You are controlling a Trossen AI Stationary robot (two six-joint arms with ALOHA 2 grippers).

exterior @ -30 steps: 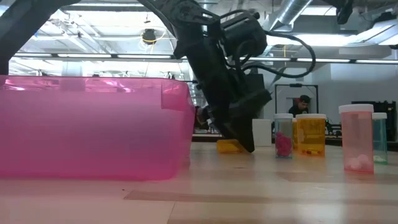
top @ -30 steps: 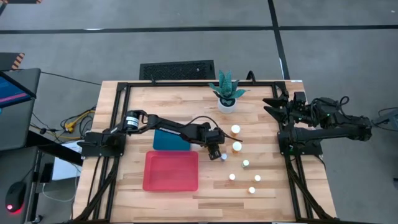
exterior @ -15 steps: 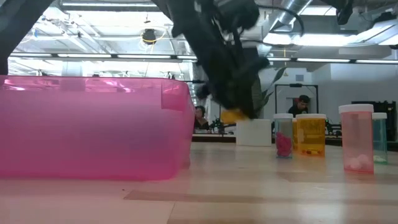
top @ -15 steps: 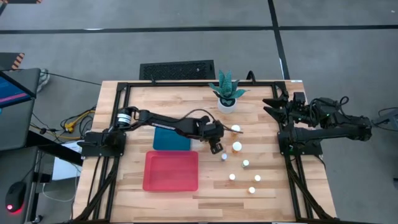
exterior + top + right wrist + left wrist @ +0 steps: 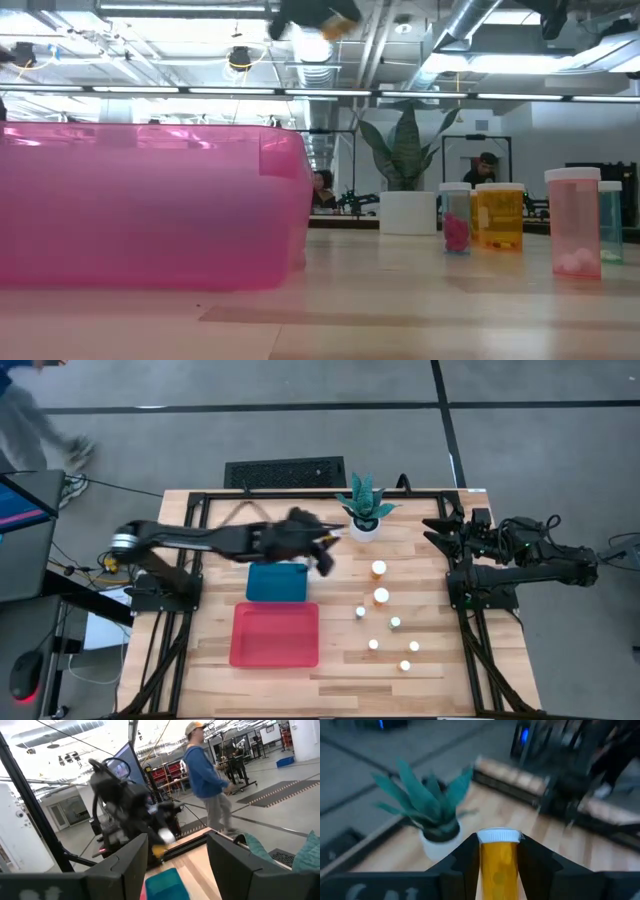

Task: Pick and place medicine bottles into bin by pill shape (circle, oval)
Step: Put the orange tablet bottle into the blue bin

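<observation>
While aloft, left gripper around amber bottle

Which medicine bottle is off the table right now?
The amber, white-capped bottle clamped in the left gripper, held high near the plant. The other bottles stand upright on the table.

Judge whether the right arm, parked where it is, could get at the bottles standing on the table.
Probably yes. The right claw waits at the table's right edge, open and empty, and the standing bottles sit on bare wood nearby. The left claw is off near the plant.
</observation>
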